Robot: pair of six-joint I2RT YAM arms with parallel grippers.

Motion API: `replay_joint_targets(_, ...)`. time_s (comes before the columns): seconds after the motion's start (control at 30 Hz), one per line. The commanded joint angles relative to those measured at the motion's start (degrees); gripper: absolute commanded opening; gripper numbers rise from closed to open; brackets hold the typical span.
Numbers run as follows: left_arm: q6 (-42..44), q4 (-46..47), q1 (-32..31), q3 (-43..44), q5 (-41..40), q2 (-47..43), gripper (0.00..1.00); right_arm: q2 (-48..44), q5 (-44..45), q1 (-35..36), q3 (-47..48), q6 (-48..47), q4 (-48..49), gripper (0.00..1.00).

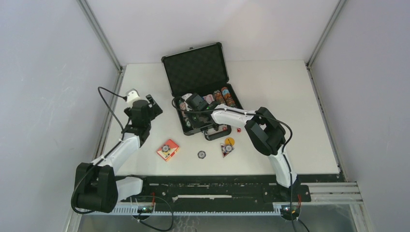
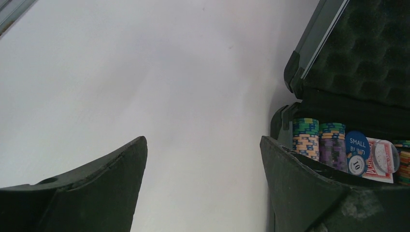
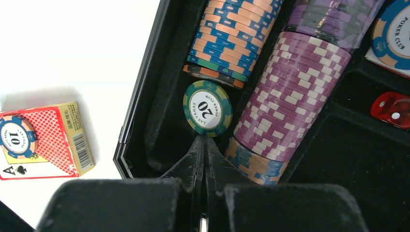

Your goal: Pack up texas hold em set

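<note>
Just ahead of the shut right claw (image 3: 205, 141), the green chip (image 3: 208, 107) is best nudged gently against the orange stack (image 3: 232, 38).

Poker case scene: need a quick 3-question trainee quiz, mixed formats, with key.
1. True or false: the case is shut.
2. The green chip at the tips of the right gripper reads: A) 10 B) 20 C) 50
3. Fill in: the gripper with open jaws is the ___ one.
Key: 1 false, it stands open. 2 B. 3 left: the left gripper.
</note>
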Motion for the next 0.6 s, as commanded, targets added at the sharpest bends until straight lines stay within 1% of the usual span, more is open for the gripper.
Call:
replay_joint_targets(0.0, -0.89, 3.08, 0.71, -0.77, 1.19, -1.17, 0.9, -0.71, 0.85, -0.41, 0.6, -0.31, 0.86, 0.0)
replay_joint_targets(0.57, -0.54, 4.98, 1.31, -1.7, 3.33, -0.82, 0.9, 5.72, 1.58, -1.83, 10.76, -1.21, -0.11, 0.0)
